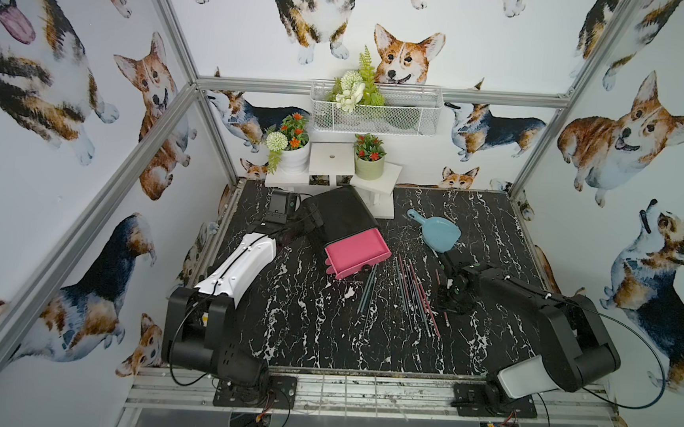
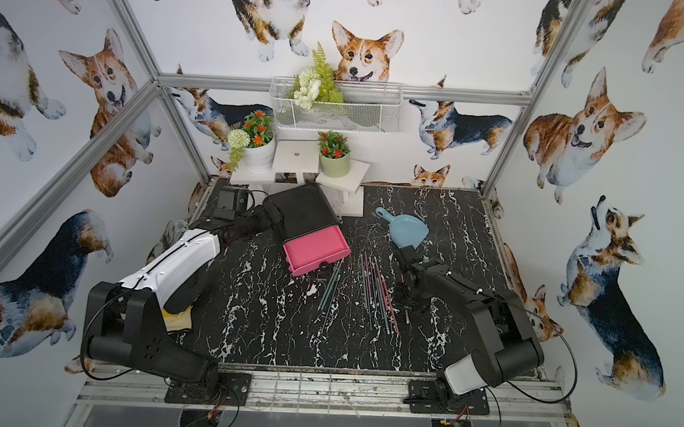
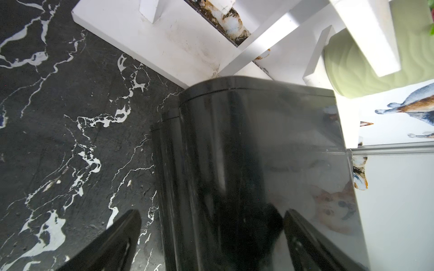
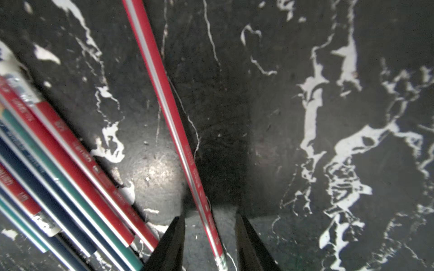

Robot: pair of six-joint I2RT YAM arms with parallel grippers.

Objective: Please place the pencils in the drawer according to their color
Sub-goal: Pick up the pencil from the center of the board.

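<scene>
picking step: the spread right pincer (image 4: pixel 209 215) straddles a lone thin red pencil (image 4: pixel 164 93) on the black marble surface (image 4: pixel 258 117); next it should pinch and lift. the left pincer (image 3: pixel 211 211), spread, hovers at the black rounded chest (image 3: pixel 258 140).

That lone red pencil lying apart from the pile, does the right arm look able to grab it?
Probably yes. The right gripper straddles the red pencil, its jaws open on either side with nothing else between them; the other pencils lie off to one side.

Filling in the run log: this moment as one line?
left gripper jaws open at black rounded chest | right gripper jaws open astride lone red pencil | pink drawer pulled out
</scene>
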